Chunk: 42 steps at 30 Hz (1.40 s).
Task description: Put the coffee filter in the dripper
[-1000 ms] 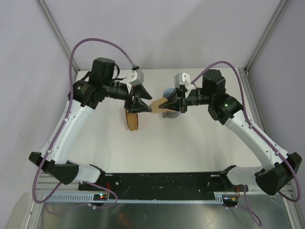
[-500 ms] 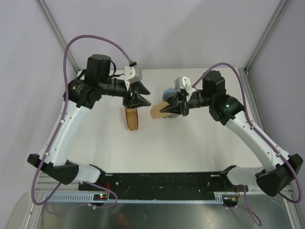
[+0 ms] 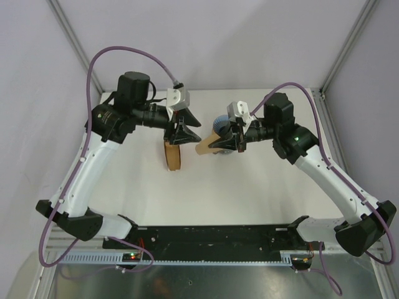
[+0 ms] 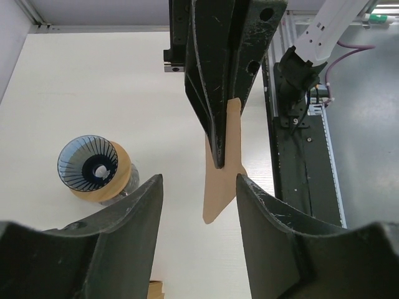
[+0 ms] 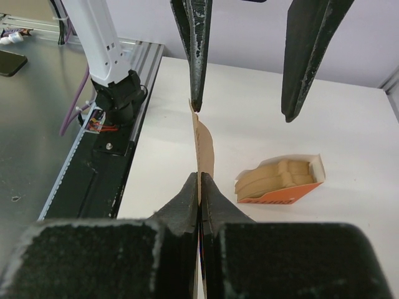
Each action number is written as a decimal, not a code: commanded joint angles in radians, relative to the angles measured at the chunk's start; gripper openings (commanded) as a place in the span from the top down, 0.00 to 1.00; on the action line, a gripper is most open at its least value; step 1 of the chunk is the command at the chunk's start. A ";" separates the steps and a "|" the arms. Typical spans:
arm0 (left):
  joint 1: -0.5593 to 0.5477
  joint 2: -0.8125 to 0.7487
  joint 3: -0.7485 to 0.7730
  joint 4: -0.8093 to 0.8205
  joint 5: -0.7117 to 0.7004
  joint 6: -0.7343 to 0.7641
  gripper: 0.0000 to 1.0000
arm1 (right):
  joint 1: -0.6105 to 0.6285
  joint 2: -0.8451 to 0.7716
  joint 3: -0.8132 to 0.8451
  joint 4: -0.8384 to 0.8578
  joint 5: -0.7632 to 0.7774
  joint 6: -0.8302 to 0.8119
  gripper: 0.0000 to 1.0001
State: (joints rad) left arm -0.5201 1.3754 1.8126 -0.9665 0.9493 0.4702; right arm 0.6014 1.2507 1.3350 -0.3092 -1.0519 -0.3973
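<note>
Carry step: right gripper [image 5: 199,180] clamps the coffee filter [image 5: 204,146], left gripper [image 4: 198,184] gapes empty beside it; next it likely needs lowering into the dripper [image 4: 93,167]

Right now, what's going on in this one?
The right gripper is shut on a brown paper filter, holding it edge-up in the air. The left gripper is open, with its fingers near the filter's far end and not touching it. The dripper stands empty on the table, so the filter is not in it yet. A box of filters sits nearby.
</note>
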 commanded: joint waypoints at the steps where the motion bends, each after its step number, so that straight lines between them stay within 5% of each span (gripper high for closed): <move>1: -0.015 0.001 0.010 0.011 0.030 -0.022 0.44 | 0.009 -0.016 0.009 0.037 0.004 0.005 1.00; 16: -0.017 -0.017 -0.043 0.011 0.041 -0.004 0.41 | 0.001 -0.030 0.009 0.041 0.001 0.005 1.00; 25: -0.018 -0.008 -0.018 0.010 0.050 0.002 0.48 | 0.004 -0.030 0.009 0.025 -0.021 -0.010 1.00; 38: -0.032 -0.021 -0.025 -0.021 0.082 0.033 0.41 | -0.028 -0.042 0.009 -0.052 -0.061 -0.081 1.00; 42: -0.032 -0.018 -0.004 -0.021 0.052 0.048 0.49 | -0.026 -0.046 0.011 -0.055 -0.091 -0.077 1.00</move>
State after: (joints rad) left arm -0.5438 1.3746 1.7729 -0.9829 1.0008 0.4900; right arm 0.5716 1.2377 1.3350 -0.3630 -1.0924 -0.4652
